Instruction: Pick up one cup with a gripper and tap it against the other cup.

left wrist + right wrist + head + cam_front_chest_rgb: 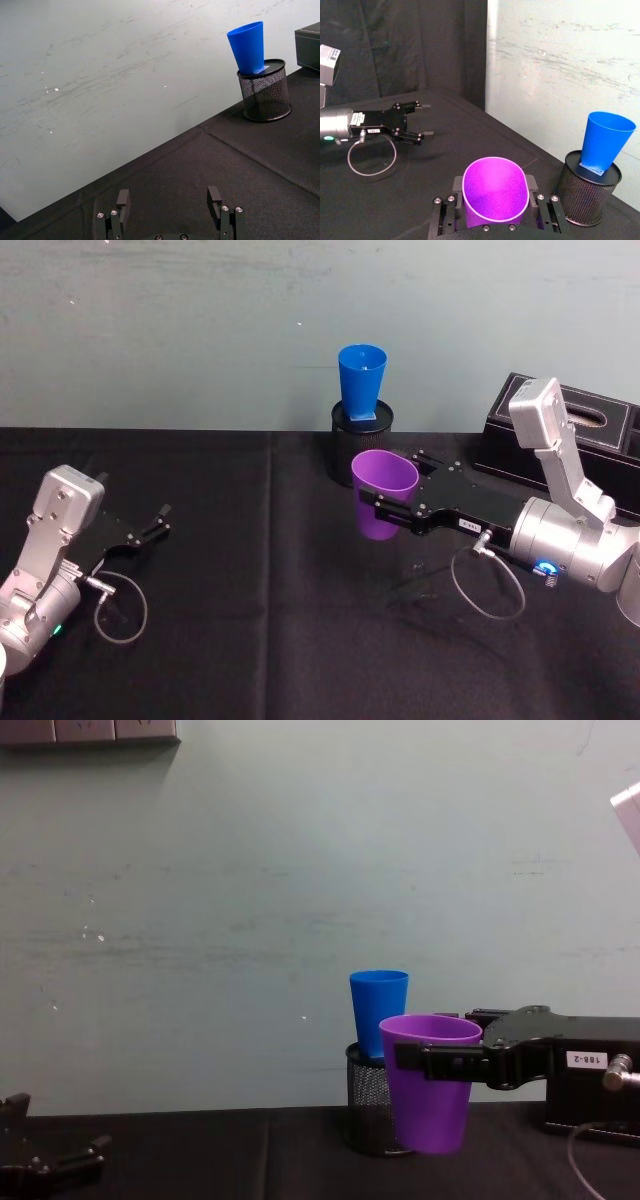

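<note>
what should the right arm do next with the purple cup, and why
Probably ease the purple cup forward and slightly up toward the blue cup. The right gripper is shut on it, clear of the table, but it hangs nearer the robot than the blue cup, level with the mesh pen holder that cup stands on. The left gripper sits parked, open.

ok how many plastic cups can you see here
2. The purple cup is held upright in the right gripper. The blue cup stands on the mesh pen holder just behind it. None seem hidden. The left gripper sits open and empty, far left.
</note>
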